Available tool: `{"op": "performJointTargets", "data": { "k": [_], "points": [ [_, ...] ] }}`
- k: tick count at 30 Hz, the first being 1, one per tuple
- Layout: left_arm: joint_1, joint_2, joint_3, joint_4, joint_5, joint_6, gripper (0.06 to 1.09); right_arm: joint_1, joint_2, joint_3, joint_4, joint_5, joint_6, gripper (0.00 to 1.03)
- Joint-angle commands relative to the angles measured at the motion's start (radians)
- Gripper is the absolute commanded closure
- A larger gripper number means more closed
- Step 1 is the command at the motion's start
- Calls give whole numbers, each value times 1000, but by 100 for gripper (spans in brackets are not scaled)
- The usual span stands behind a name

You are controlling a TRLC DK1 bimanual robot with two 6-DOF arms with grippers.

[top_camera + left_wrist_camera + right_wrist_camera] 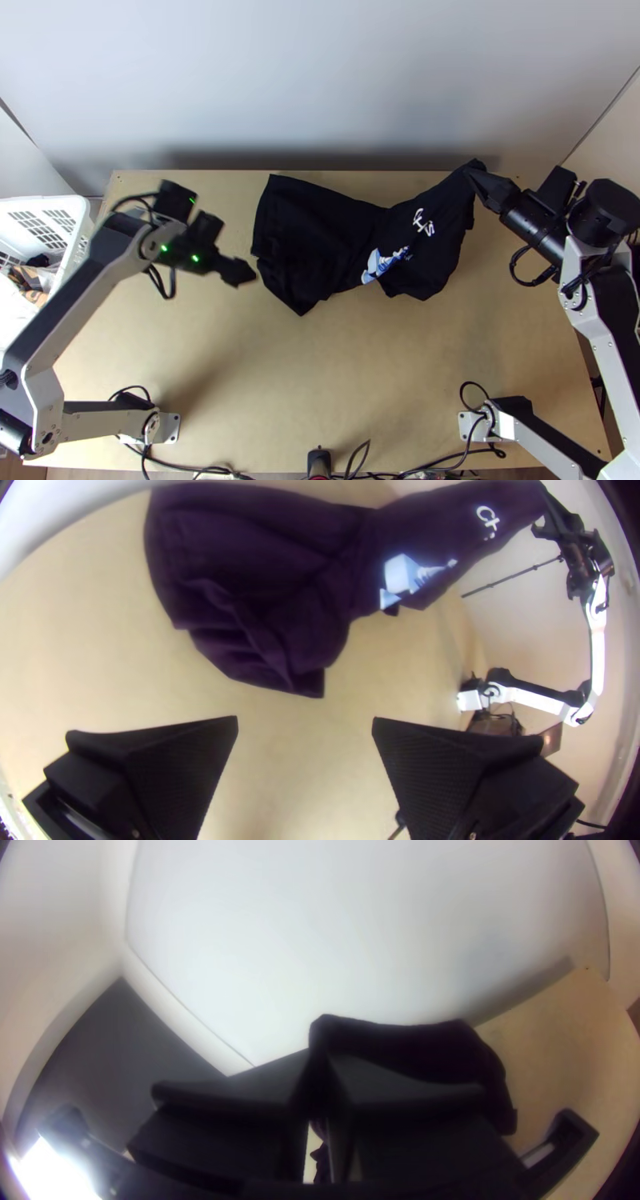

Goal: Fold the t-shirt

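Note:
The black t-shirt (320, 232) lies bunched near the table's back, its white and blue print towards its right part. My right gripper (478, 178) is shut on the shirt's upper right end, which looks lifted; in the right wrist view dark cloth (413, 1047) comes out from between the fingers of that gripper (320, 1073). Just left of the shirt, in the top view, is my left gripper (244, 272), apart from the cloth. The left wrist view has this gripper (305, 723) open with bare table between its fingers and the shirt (267, 567) beyond them.
A white basket (78, 220) with some items in it stands at the table's left edge. Bare wooden table (320, 376) lies in front of the shirt, with cables along the near edge. A pale wall (320, 80) rises behind the table.

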Motion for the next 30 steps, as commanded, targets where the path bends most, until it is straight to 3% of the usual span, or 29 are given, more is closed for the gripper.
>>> {"op": "performJointTargets", "data": {
  "k": [1,7,15,30],
  "points": [
    [-145,2,-146,80,100,-198,11,-5,2,-27,-6,19,4,100],
    [-206,28,-361,403,86,-316,11,-7,-1,-35,-6,27,6,100],
    [-249,117,-421,624,46,-350,11,-5,13,-30,-5,39,6,100],
    [-272,237,-416,765,3,-373,11,-4,35,-28,4,50,11,100]
  ]
}}
